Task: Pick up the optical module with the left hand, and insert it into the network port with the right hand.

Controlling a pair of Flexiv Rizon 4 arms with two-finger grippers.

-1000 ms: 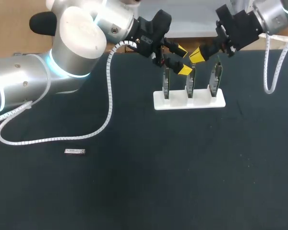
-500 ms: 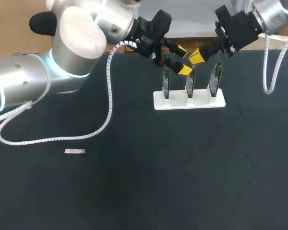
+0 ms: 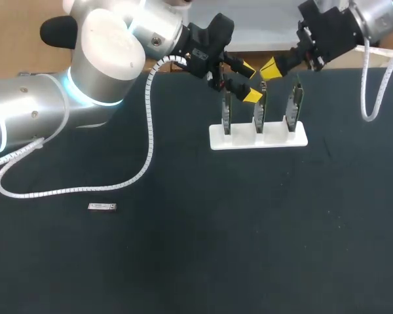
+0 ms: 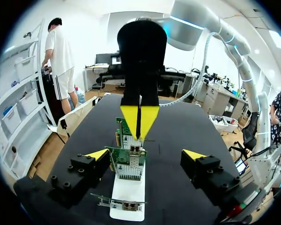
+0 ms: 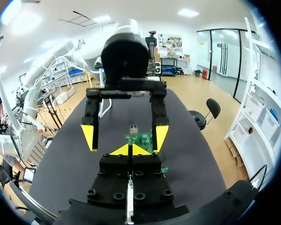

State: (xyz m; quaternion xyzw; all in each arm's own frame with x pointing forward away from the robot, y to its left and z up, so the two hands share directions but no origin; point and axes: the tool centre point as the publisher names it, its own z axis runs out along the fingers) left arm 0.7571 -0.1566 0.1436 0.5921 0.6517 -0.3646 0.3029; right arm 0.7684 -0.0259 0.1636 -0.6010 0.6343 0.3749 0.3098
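Lying flat on the black matte bench [image 3: 249,229], the small rectangular silver metal optical module [image 3: 102,207] is alone on the left side, well apart from both arms and from the stand. No jaws touch it.

Toward the far edge of the bench stands a white, smooth, oblong plastic stand [image 3: 275,139]. It carries three thin green circuit boards [image 3: 293,108], upright in a row and parallel to each other. In the left wrist view, the nearest board has a boxy silver network port [image 4: 135,149] on its upper edge.

The left gripper [image 3: 249,82], black with wedge-shaped yellow tips, hangs over the left and middle boards. Its jaws are wide apart. In the left wrist view one board stands between the two fingers, and I cannot tell if either finger touches it. The thick round silver left arm [image 3: 39,111] comes in from the left, with a white spiral cable [image 3: 147,150] hanging from it in a loop onto the bench.

The right gripper [image 3: 270,69], of the same black and yellow make, is just beside the left one, above the middle and right boards. Its jaws are pressed together, the two yellow tips meeting in one point, and nothing shows between them. In the right wrist view the open fingers of the left gripper stand just ahead of it, with a green board between them.
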